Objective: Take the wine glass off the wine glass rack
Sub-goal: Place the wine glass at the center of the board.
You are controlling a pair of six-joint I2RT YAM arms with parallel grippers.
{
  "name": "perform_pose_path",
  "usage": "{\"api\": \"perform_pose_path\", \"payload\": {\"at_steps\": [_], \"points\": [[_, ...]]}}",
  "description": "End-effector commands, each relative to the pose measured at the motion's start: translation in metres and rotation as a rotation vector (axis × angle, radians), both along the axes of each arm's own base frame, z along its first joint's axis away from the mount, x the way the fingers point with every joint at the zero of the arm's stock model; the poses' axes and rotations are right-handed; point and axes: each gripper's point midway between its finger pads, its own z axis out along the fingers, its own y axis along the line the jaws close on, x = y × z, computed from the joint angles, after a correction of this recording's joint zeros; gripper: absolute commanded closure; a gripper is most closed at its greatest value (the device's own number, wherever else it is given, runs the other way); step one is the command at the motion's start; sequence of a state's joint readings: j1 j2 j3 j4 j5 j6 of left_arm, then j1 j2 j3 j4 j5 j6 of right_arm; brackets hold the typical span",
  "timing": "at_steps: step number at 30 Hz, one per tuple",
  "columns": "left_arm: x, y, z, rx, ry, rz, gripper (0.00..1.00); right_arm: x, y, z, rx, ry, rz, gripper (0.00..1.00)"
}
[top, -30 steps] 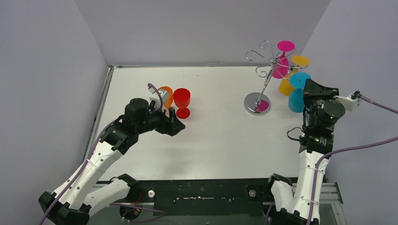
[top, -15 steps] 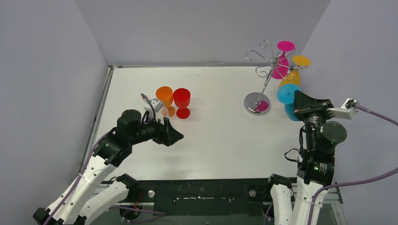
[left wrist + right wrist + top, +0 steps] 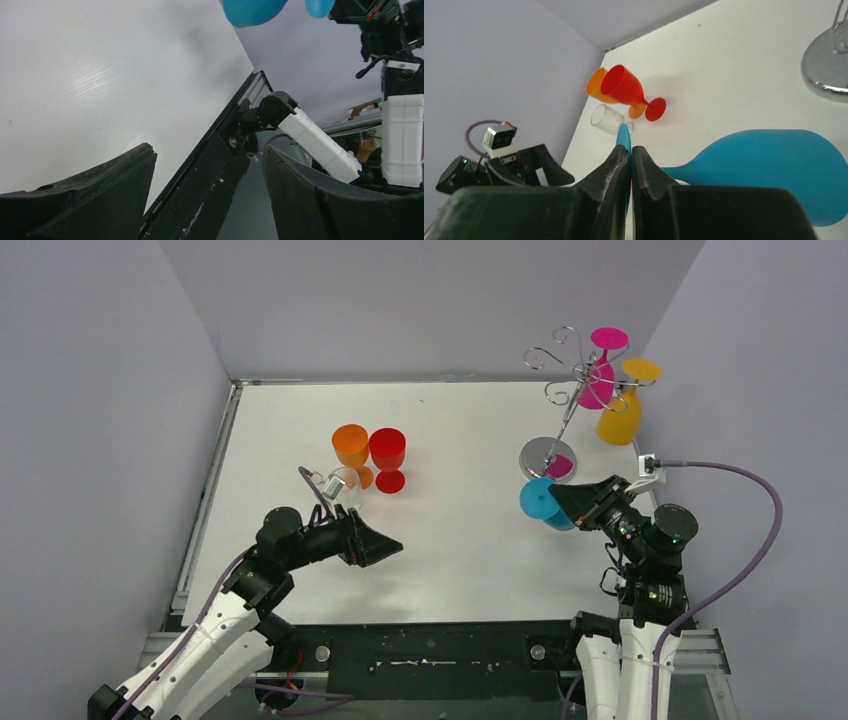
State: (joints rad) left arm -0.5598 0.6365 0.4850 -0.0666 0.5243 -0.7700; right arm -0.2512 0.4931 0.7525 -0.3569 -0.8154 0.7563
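So we've just pulled the blue wine glass (image 3: 538,500) clear of the wine glass rack (image 3: 566,420), with our right gripper (image 3: 630,150) pinching its foot near the rack's base and our left gripper (image 3: 210,165) spread wide, holding nothing.

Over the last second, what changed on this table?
The right gripper, shut on the blue wine glass, carried it off the wine glass rack, nearer and leftward. The left gripper, open, backed away from the orange glass and red glass. Those, the pink glass and yellow glass stayed put.
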Motion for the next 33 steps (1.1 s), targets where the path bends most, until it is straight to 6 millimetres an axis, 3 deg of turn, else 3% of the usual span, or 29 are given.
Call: {"api": "perform_pose_path", "payload": {"at_steps": [1,3,7,10,13,17,25,29,33], "points": [[-0.004,-0.017,0.045,-0.233,-0.057,-0.081,0.23,-0.021,0.027,0.003,0.005,-0.052,0.191,1.00],[-0.001,-0.023,0.044,-0.244,-0.052,-0.094,0.23,-0.023,0.033,-0.003,0.018,-0.043,0.235,1.00],[0.000,-0.045,0.044,-0.264,-0.056,-0.105,0.23,-0.016,0.039,-0.032,0.051,0.056,0.284,1.00],[-0.005,-0.070,0.044,-0.239,-0.063,-0.155,0.25,-0.015,0.048,-0.032,0.041,0.044,0.298,1.00],[-0.006,-0.083,0.042,-0.231,-0.066,-0.153,0.25,-0.017,0.068,-0.035,0.059,0.046,0.364,1.00],[-0.006,-0.088,0.045,-0.280,-0.057,-0.160,0.25,-0.021,0.111,-0.054,0.035,0.108,0.456,1.00],[-0.011,-0.093,0.039,-0.222,-0.047,-0.212,0.33,-0.034,0.180,-0.055,-0.041,0.078,0.632,1.00],[-0.008,-0.086,0.026,-0.156,-0.029,-0.177,0.34,-0.041,0.193,-0.049,-0.039,0.033,0.700,1.00],[-0.012,-0.079,0.026,-0.171,-0.034,-0.161,0.35,-0.046,0.196,-0.044,-0.067,-0.005,0.753,1.00]]}}
